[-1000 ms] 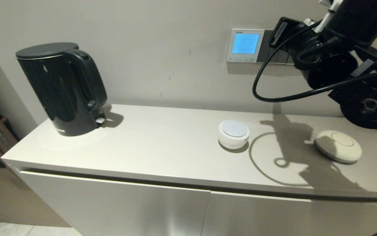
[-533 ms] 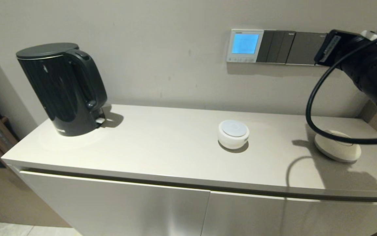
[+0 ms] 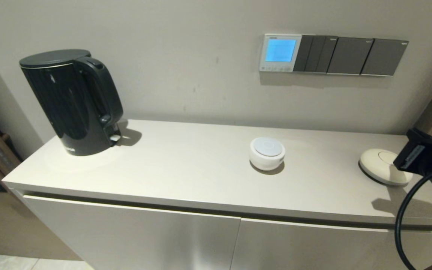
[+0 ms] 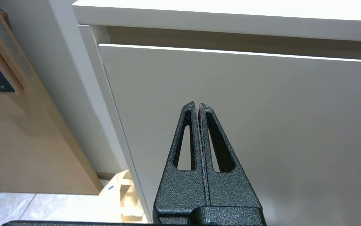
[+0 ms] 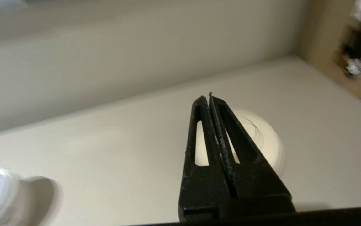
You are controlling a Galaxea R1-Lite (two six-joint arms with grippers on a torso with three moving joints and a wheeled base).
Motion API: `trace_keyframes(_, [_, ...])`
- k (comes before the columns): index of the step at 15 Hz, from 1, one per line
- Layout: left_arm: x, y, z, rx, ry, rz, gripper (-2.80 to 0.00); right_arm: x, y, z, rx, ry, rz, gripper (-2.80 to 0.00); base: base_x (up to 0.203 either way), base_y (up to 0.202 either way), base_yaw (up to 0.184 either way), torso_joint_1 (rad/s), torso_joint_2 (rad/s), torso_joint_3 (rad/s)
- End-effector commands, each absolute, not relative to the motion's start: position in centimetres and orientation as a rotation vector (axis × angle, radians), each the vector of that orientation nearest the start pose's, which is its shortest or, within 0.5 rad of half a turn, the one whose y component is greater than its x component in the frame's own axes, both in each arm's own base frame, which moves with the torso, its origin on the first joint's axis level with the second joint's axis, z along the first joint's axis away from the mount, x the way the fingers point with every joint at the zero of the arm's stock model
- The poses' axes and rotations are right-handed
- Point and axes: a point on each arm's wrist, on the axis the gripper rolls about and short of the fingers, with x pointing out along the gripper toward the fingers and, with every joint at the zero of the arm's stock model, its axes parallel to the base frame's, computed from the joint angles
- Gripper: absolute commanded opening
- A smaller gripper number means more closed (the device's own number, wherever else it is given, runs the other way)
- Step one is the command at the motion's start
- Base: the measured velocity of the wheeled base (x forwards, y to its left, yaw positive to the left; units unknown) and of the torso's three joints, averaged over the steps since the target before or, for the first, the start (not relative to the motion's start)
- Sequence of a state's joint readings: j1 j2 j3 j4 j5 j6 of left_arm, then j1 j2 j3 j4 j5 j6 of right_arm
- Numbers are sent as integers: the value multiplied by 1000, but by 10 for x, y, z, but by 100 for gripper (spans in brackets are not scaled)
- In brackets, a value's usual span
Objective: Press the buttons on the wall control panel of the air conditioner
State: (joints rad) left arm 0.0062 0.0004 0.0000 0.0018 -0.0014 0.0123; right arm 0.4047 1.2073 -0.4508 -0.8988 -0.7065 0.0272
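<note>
The air conditioner's wall control panel [image 3: 280,52] is a small white-framed thermostat on the wall with a glowing blue screen. Its row of tiny pale buttons [image 3: 276,68] runs along the bottom strip. My right arm is low at the right edge of the head view, far below and to the right of the panel. In the right wrist view my right gripper [image 5: 208,96] is shut and empty, over the countertop in front of a cream round disc [image 5: 262,138]. My left gripper [image 4: 197,105] is shut and empty, parked low before the cabinet door.
Dark grey switch plates [image 3: 351,55] sit right of the panel. A black kettle [image 3: 71,101] stands at the counter's left. A small white round device [image 3: 267,153] sits mid-counter, and the cream disc [image 3: 381,165] at the right. A black cable [image 3: 403,221] loops from my right arm.
My right arm has swung away from the wall by the panel, moving right and down to the counter's right end. The switch plates are now uncovered. The left arm has not moved.
</note>
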Motion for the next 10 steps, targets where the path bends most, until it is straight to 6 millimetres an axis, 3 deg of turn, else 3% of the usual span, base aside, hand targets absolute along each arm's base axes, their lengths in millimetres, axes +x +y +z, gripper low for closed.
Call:
trace_keyframes(1, [-23, 0, 75, 12, 2, 5, -280, 149, 39, 197, 96, -56, -355, -280, 0, 0, 0, 0, 0, 0])
trace_keyframes(6, [-23, 0, 75, 12, 2, 5, -280, 118, 25, 165, 77, 3, -377, -280, 0, 0, 0, 0, 0, 0])
trace_keyframes(10, [-23, 0, 75, 12, 2, 6, -280, 102, 8, 156, 86, -9, -427, -280, 0, 0, 0, 0, 0, 0])
